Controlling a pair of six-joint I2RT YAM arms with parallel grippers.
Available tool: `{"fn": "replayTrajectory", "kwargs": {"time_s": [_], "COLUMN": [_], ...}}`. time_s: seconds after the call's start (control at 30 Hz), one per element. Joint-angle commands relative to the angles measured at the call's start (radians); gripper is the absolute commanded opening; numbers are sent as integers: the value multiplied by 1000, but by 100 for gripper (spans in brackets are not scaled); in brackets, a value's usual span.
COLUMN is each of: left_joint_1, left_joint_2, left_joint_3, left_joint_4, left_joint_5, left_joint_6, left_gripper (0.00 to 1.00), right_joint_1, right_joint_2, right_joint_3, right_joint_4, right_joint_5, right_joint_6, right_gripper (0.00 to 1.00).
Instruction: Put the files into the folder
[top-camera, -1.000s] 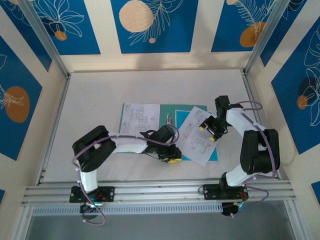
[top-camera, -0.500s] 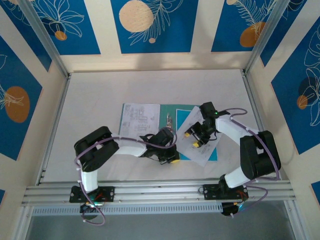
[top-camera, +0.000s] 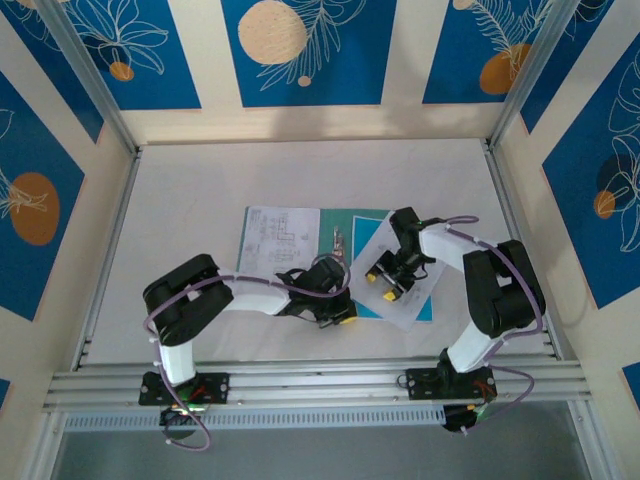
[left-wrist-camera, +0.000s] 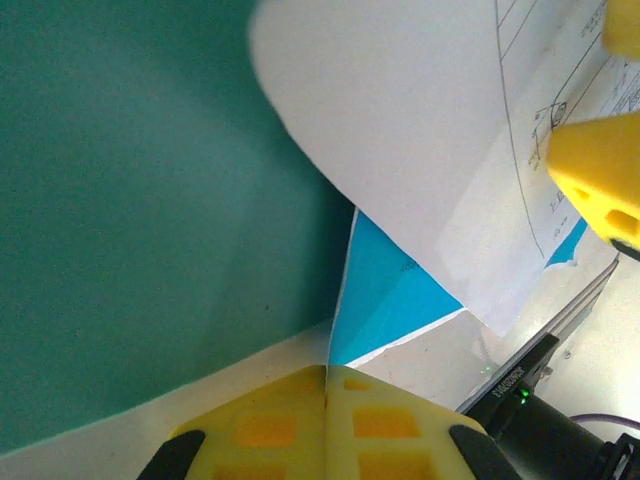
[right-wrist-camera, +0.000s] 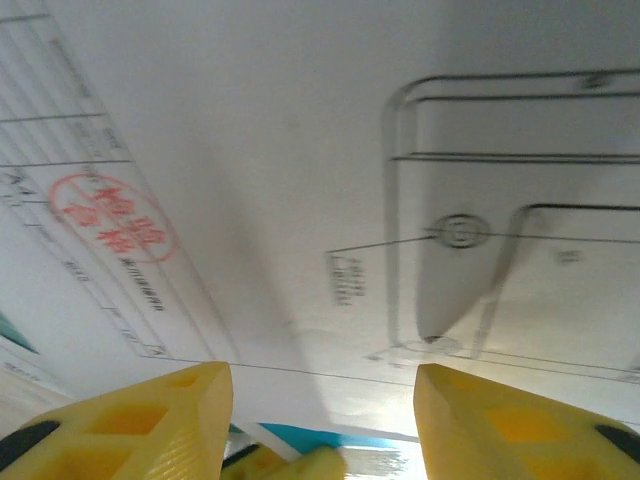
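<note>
Jaws clenched on left gripper (left-wrist-camera: 325, 375), spread on right gripper (top-camera: 382, 284); two files (top-camera: 278, 238), one folder (left-wrist-camera: 150, 200).

Left arm (top-camera: 255, 290) folded, reaching right, jaws pressed together; right arm (top-camera: 450, 242) bent back leftward, jaws apart.

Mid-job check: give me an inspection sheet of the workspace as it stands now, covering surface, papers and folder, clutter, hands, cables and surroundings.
Surface: white table, no marks seen.
Job's things: teal folder lies open; one sheet sits square on its left half, another sheet lies skewed across its right half.
Clutter: nothing seen.
Hands: left hand shut at the folder's near edge, whether it pinches the card I cannot tell; right hand open over the skewed sheet.
Cables: purple cables looped along both arms.
Surroundings: blue flower-print panels on the walls; metal rail along the near edge.
</note>
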Motion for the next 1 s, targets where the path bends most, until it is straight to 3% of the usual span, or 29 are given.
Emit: {"fn": "replayTrajectory", "kwargs": {"time_s": [0.0, 0.27, 0.57, 0.97], "left_joint_1": [5, 7, 15, 49], "left_joint_2": [-28, -41, -69, -102], "left_joint_3": [-14, -17, -43, -83], "left_joint_4": [3, -13, 6, 5], "left_joint_5": [-19, -31, -31, -23], "left_joint_6": [-13, -14, -41, -61], "left_gripper": [0, 0, 0, 0], "right_joint_1": [-39, -121, 19, 56], "right_joint_2": [-34, -102, -77, -35], "right_joint_3": [-5, -7, 151, 216], "right_joint_4": [-126, -188, -155, -156], "right_joint_5": [28, 101, 76, 77], "right_joint_6": [-169, -262, -135, -113], "right_gripper": [52, 53, 53, 53]}}
